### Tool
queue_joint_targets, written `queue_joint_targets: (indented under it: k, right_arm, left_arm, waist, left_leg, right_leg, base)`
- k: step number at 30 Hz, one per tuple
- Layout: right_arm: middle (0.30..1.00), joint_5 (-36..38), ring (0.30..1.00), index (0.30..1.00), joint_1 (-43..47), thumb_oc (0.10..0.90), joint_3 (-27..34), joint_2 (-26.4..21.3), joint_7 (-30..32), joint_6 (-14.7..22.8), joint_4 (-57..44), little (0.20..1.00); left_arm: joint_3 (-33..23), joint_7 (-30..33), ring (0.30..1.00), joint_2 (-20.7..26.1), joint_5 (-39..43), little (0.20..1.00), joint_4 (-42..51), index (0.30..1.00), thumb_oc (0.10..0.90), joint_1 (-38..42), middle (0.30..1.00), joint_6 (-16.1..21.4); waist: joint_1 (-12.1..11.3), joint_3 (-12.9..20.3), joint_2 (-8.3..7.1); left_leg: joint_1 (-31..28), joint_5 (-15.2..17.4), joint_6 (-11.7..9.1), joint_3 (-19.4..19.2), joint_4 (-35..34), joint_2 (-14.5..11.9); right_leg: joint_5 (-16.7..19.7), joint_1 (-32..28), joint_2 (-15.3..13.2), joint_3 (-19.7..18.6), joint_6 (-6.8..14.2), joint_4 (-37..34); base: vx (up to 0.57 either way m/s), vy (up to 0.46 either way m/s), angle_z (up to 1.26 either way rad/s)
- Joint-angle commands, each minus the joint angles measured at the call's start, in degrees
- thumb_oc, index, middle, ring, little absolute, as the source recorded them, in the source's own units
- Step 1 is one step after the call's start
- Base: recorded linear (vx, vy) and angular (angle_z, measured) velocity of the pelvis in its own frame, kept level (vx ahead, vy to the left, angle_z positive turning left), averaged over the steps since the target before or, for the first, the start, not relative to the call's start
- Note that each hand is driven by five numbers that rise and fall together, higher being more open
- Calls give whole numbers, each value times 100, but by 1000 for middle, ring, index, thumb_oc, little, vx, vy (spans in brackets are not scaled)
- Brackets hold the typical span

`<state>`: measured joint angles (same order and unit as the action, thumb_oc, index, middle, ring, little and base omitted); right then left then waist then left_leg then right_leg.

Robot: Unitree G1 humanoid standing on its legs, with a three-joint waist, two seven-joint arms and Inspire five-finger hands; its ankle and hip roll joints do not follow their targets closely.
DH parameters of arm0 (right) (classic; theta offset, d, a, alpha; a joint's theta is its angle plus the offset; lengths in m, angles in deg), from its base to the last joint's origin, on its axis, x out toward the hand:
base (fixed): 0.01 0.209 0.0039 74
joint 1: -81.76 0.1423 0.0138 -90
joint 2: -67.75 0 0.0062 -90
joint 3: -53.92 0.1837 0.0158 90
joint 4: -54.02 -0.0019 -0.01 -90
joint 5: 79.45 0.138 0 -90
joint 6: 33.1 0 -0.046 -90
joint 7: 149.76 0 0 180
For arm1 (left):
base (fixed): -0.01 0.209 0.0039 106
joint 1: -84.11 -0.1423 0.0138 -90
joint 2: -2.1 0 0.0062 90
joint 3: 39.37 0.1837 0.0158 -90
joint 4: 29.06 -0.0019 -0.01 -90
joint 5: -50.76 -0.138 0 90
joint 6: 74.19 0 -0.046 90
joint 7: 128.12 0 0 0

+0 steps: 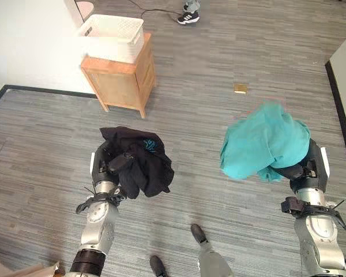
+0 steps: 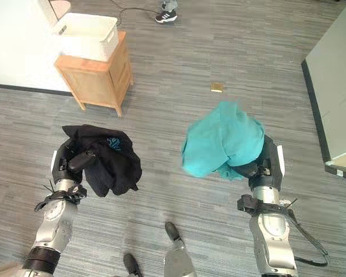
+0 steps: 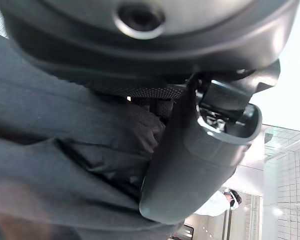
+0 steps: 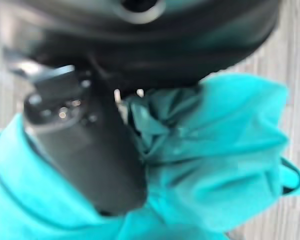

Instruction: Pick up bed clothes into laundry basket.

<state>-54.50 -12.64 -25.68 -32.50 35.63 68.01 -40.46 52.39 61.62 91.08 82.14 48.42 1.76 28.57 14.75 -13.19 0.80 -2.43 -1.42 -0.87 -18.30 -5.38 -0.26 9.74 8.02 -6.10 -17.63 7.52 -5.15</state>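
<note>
My left hand (image 1: 118, 163) grips the black cloth (image 1: 141, 164); my right hand (image 2: 259, 167) grips the teal cloth (image 2: 222, 141). I am carrying. Next I walk to the white basket (image 1: 112, 37) at eleven o'clock.

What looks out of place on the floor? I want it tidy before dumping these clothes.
A small tan square object lies alone on the grey floor, right of the wooden cabinet; what it is, I cannot tell.
</note>
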Motion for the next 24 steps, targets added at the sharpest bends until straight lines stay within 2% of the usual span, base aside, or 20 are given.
queue_joint_targets:
  k: [1,2,3,4,5,6,7,8,9,11,12,13,14,15,17,20,22,24]
  right_arm:
    - [300,938,300,300,-1047,400,1041,798,-209,554,394,300]
    - [300,943,300,300,-1053,400,1037,791,-213,560,405,300]
    - [300,885,300,300,-996,400,1056,698,-98,583,453,300]
    - [300,884,300,300,-992,400,1048,693,-94,584,458,300]
    - [300,975,300,300,-952,400,992,675,-114,538,477,300]
    - [300,956,300,300,-754,400,881,408,-114,550,556,300]
    - [300,957,300,300,-740,400,876,398,-115,552,570,300]
    - [300,868,300,300,-601,400,816,156,-116,493,572,300]
    - [300,816,300,300,-233,400,857,-368,-112,495,456,300]
    - [300,827,300,300,-96,400,850,-506,-69,513,426,300]
    - [300,787,300,300,157,400,841,-828,-17,560,294,300]
    - [300,784,300,300,176,400,830,-837,-10,565,307,300]
    - [300,803,300,300,297,400,807,-1010,-2,550,356,300]
    - [300,878,300,300,546,400,680,-1180,-21,536,454,300]
    - [300,1049,300,300,854,400,382,-1334,-105,468,651,300]
    - [300,1066,300,300,1131,400,42,-1395,-193,382,695,300]
    - [300,918,300,300,1308,400,-190,-1359,-226,314,526,300]
    - [300,680,300,300,1439,400,-444,-1081,-246,250,204,300]
  left_arm:
    - [414,-1006,300,684,-235,300,441,300,400,-103,300,61]
    - [416,-1010,300,684,-232,300,438,300,400,-112,300,64]
    - [328,-902,300,695,-368,300,480,300,400,-163,300,98]
    - [322,-900,300,694,-372,300,491,300,400,-173,300,91]
    - [284,-855,300,699,-380,300,430,300,400,-202,300,69]
    - [178,-737,300,750,-293,300,407,300,400,-177,300,123]
    - [169,-739,300,747,-289,300,413,300,400,-180,300,119]
    - [99,-718,300,777,-224,300,434,300,400,-164,300,128]
    - [28,-623,300,911,-174,300,435,300,400,7,300,152]
    - [32,-585,300,936,-131,300,457,300,400,72,300,153]
    - [8,-461,300,1018,2,300,458,300,400,275,300,193]
    - [1,-460,300,1017,7,300,456,300,400,280,300,193]
    - [80,-487,300,1079,12,300,466,300,400,384,300,196]
    - [113,-461,300,1151,49,300,436,300,400,474,300,233]
    - [158,-351,300,1298,77,300,368,300,400,539,300,260]
    - [177,-269,300,1316,136,300,373,300,400,552,300,294]
    - [29,-149,300,1299,102,300,399,300,400,467,300,331]
    - [-129,-12,300,1172,13,300,291,300,400,230,300,293]
  waist:
    - [225,405,-203]
    - [227,409,-188]
    - [97,525,-244]
    - [101,520,-246]
    - [-30,555,-278]
    - [-254,593,-342]
    - [-236,587,-337]
    - [-327,615,-381]
    - [-511,631,-497]
    - [-534,654,-529]
    - [-505,703,-620]
    - [-496,698,-614]
    - [-525,706,-611]
    - [-618,718,-599]
    - [-718,798,-594]
    - [-795,800,-595]
    - [-848,759,-618]
    - [-940,742,-631]
  left_leg:
    - [-257,619,-134,1032,999,-260]
    - [-274,625,-125,1033,989,-266]
    - [-287,656,-195,1038,1066,-334]
    - [-289,662,-197,1037,1077,-335]
    - [-261,599,-217,1097,1098,-381]
    - [-237,385,-316,1223,907,-520]
    - [-249,371,-323,1235,885,-522]
    - [-228,303,-350,1293,824,-547]
    - [-65,155,-423,1422,948,-632]
    - [-14,212,-425,1425,1019,-647]
    - [25,291,-411,775,1221,-860]
    - [29,307,-413,777,1235,-864]
    - [38,213,-433,608,1178,-929]
    - [15,173,-450,670,1060,-907]
    - [-50,134,-405,841,836,-840]
    - [-83,128,-364,953,754,-769]
    - [-99,142,-348,968,746,-738]
    - [-119,220,-303,937,788,-684]
  right_leg:
    - [-1156,154,424,-52,73,1772]
    - [-1105,84,409,-46,82,1644]
    - [-1038,-201,344,60,102,1339]
    - [-1025,-220,340,59,104,1313]
    - [-1035,-296,329,93,66,1351]
    - [-1099,-438,457,179,-29,1304]
    - [-1101,-446,459,194,-36,1303]
    - [-1106,-542,458,311,-80,1176]
    - [-1104,-671,460,532,-201,1055]
    - [-1146,-722,430,664,-221,1015]
    - [-1207,-756,318,1062,-253,1035]
    - [-1219,-757,320,1067,-253,1041]
    - [-1223,-797,307,1168,-247,1019]
    - [-1214,-821,305,1240,-220,1024]
    - [-1255,-843,221,1448,-144,1116]
    - [-1285,-841,134,1536,-105,1219]
    - [-1314,-851,68,1570,-78,1292]
    - [-1302,-879,1,1524,-69,1270]
  base:
    - [62,-62,25]
    - [108,-215,47]
    - [57,-139,61]
    - [43,-242,45]
    - [-67,-260,31]
    - [-65,-265,23]
    - [-95,-254,16]
    - [-168,-229,32]
    - [-142,-219,42]
    - [-125,-118,79]
    - [-135,-70,119]
    - [-139,-17,143]
    - [-48,51,130]
    - [-61,73,88]
    - [-4,100,43]
    - [6,122,78]
    - [-7,113,42]
    - [32,95,16]
